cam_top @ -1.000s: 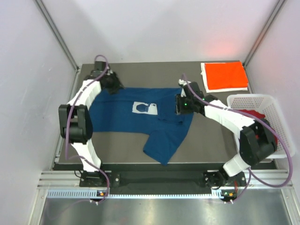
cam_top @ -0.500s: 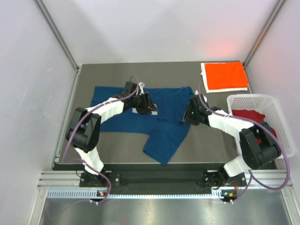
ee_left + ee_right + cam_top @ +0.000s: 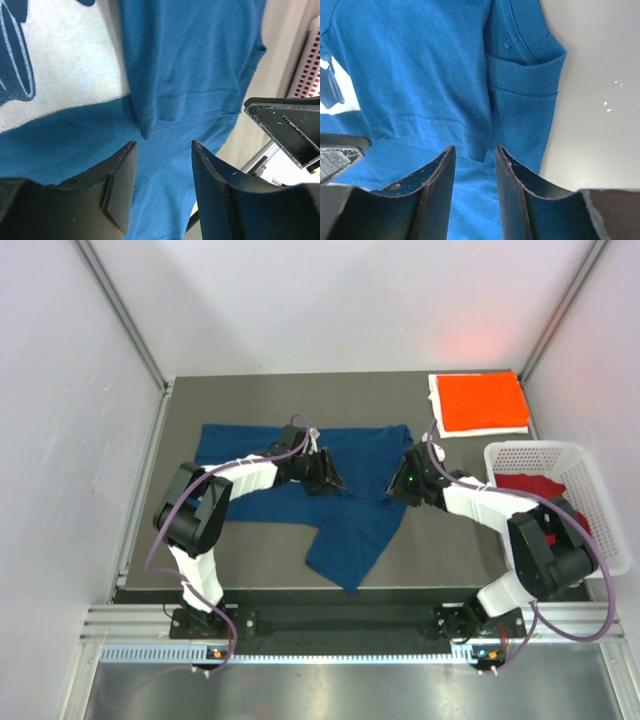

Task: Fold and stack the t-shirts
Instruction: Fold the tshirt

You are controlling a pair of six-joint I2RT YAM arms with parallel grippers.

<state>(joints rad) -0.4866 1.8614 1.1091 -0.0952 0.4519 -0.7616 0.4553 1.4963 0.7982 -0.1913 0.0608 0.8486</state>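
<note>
Quick status from my end. Navy t-shirt (image 3: pixel 350 530) is lying mid-counter (image 3: pixel 250 550), rumpled. One flap is folded back over the body, so its hem runs across the front next to the white chest print (image 3: pixel 60 95). One end of the shirt trails toward the near edge.

Both arms are reaching in over it. Left tool (image 3: pixel 162 160) hangs just above the cloth beside the print; jaws are apart, nothing pinched afaict. Right tool (image 3: pixel 472 157) is over the hem of that flap, near the ribbed collar, and is also released, w/ blue cloth showing through the gap. The two tools sit close together, and the right one's finger shows in the left wrist cam.

Orange-red t-shirt (image 3: pixel 483 400) is folded flat at the far right corner. Dark red one (image 3: pixel 528 486) is bunched in the white basket (image 3: pixel 600 500) on the right.
</note>
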